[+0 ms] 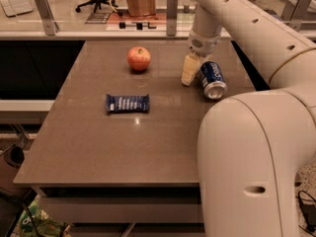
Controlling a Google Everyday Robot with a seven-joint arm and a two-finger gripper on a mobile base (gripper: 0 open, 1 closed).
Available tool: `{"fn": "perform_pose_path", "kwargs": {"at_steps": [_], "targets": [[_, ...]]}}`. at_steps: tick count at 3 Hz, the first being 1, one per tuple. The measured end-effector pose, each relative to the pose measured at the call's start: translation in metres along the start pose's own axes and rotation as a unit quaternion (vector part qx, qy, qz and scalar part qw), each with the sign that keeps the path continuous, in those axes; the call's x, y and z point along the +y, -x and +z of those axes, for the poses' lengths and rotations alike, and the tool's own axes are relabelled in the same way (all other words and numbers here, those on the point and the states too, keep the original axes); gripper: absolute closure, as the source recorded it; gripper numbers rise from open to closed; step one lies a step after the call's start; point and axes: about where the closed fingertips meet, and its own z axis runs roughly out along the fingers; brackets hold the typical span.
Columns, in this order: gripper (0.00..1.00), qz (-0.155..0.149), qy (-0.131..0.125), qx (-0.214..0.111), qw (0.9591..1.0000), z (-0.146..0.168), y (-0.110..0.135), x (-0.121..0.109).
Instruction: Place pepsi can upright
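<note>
The pepsi can (pixel 212 80) is blue with white lettering and lies on its side on the brown table (pixel 148 132), right of centre, its silver end facing the front. My gripper (pixel 196 74) hangs from the white arm (pixel 237 19) and is down at the can's left side, touching or almost touching it. The can hides the gripper's far side.
A red apple (pixel 139 58) stands at the table's back centre, left of the gripper. A flat blue snack bar wrapper (pixel 127 102) lies left of centre. The arm's big white body (pixel 252 162) fills the right foreground. A glass partition with posts (pixel 172 6) runs behind the table.
</note>
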Motion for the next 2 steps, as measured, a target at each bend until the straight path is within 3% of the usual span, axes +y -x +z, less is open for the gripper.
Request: {"fn": "perform_pose_path", "kwargs": {"at_steps": [1,2], "targets": [[0.61,0.000,0.000,0.000,1.0000,-0.0062,0.0007,-0.0002],[0.39,0.000,-0.003,-0.004,1.0000,-0.0026,0.0043,-0.0021]]}}
